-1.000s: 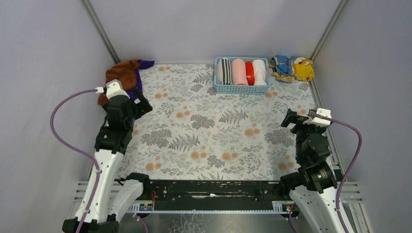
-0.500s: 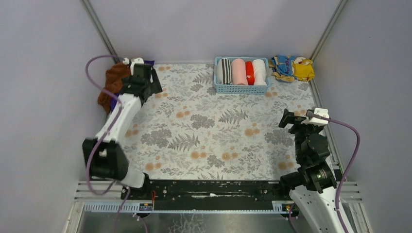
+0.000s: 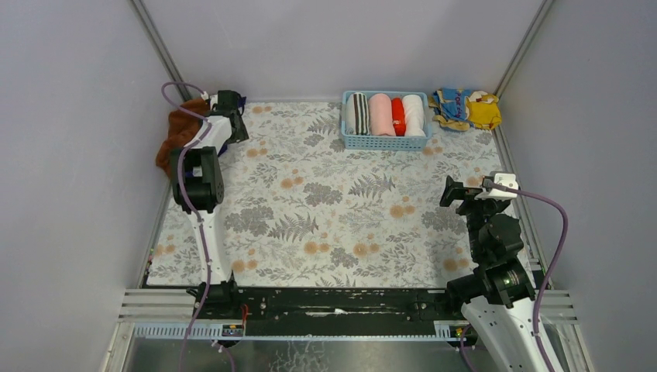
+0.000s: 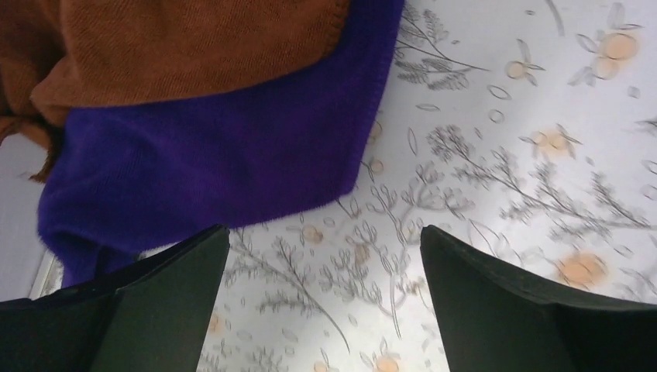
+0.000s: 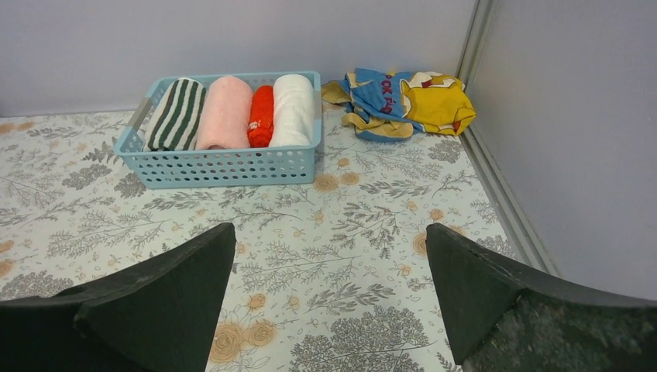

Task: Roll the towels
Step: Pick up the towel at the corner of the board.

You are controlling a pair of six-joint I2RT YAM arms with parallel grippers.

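Note:
Two towels lie heaped in the far left corner. The rust-brown towel (image 3: 177,132) (image 4: 178,46) rests partly on the deep purple towel (image 4: 209,155). In the top view my left arm hides most of the purple one. My left gripper (image 3: 235,116) (image 4: 325,232) hovers open just in front of the purple towel's edge, with only floral table surface between its fingers. One left fingertip (image 4: 186,263) is close to the purple hem. My right gripper (image 3: 457,190) (image 5: 329,229) hangs open and empty over the right side of the table, far from both towels.
A light blue basket (image 3: 385,142) (image 5: 225,167) at the back holds several rolled towels: striped, pink, red and white. A yellow-and-blue patterned cloth (image 3: 467,108) (image 5: 403,101) lies crumpled in the far right corner. Grey walls close in the table on three sides.
My left arm has stretched forward from the left middle of the table to the far left corner, bringing its gripper to the towel heap. The right gripper has shifted slightly left.

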